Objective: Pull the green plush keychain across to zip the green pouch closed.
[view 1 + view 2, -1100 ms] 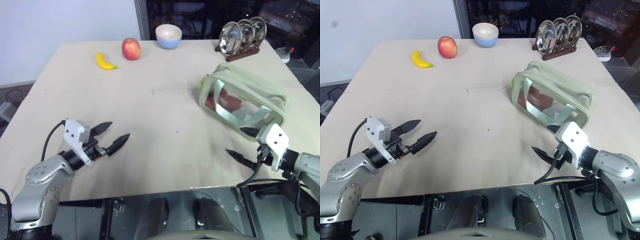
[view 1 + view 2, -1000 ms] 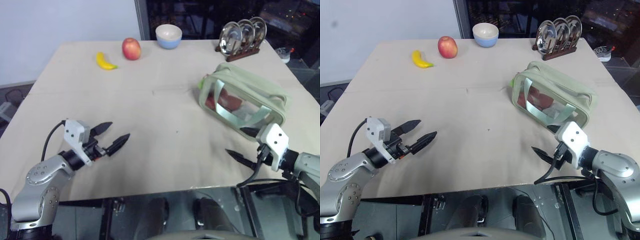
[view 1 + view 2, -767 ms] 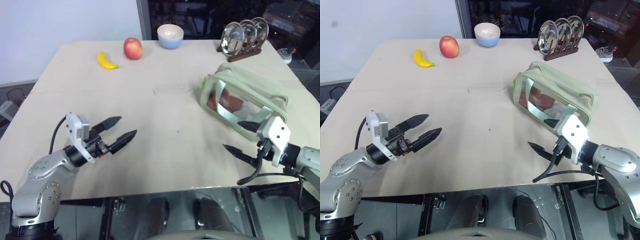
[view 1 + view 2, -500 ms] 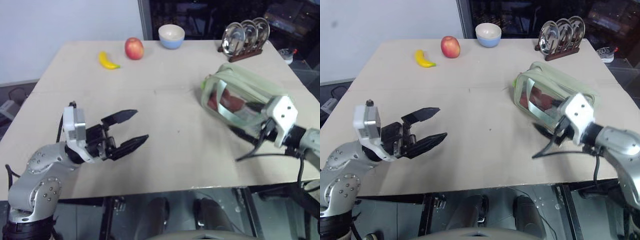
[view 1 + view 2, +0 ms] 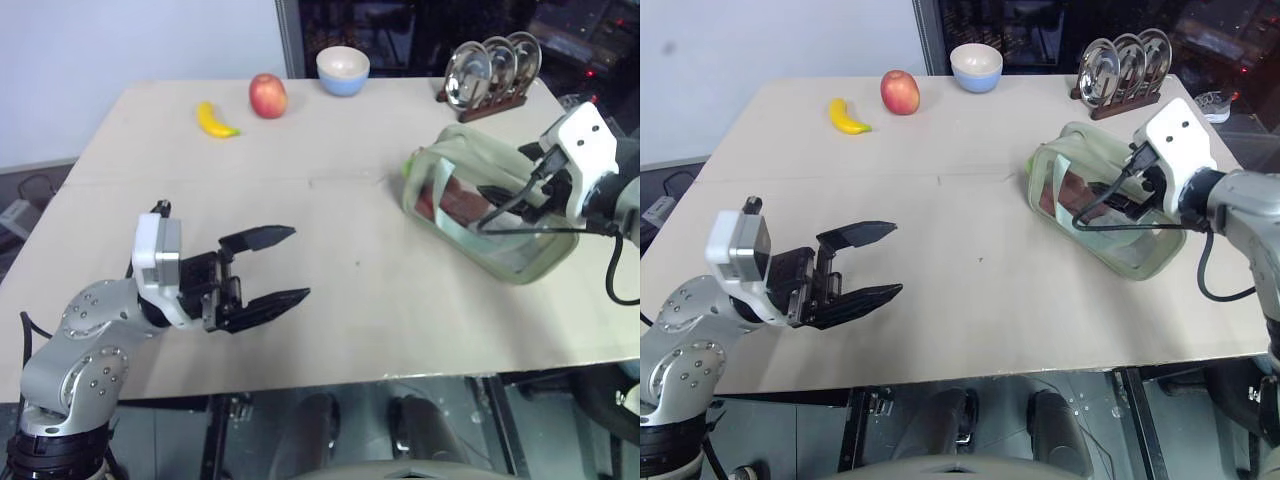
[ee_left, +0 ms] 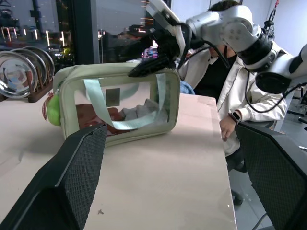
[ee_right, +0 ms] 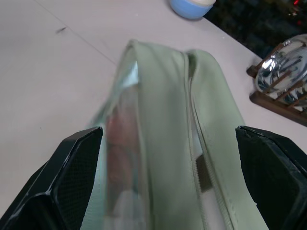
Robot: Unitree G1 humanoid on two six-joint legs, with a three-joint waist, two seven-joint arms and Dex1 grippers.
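Note:
The green pouch point(image 5: 463, 150) lies at the table's right, its clear window showing red contents and its zipper point(image 7: 191, 120) running along the top. At the pouch's left end the green plush keychain point(image 5: 408, 166) hangs, a lime blob point(image 6: 52, 106). My right gripper point(image 5: 502, 176) hovers open just above the pouch's top, pointing left along it, with the fabric between its spread fingers point(image 7: 76, 163). My left gripper point(image 5: 297, 263) hangs open and empty above the table's left half, pointing right toward the pouch.
At the table's back stand a banana point(image 5: 215, 120), an apple point(image 5: 267, 96), a blue bowl point(image 5: 343, 70) and a rack of metal plates point(image 5: 487, 70). A person in a white jacket point(image 6: 211, 72) sits beyond the table's right side.
My right gripper rose from the table's front edge and moved forward to above the pouch. My left gripper lifted and swung right toward the table's middle. Both stayed open.

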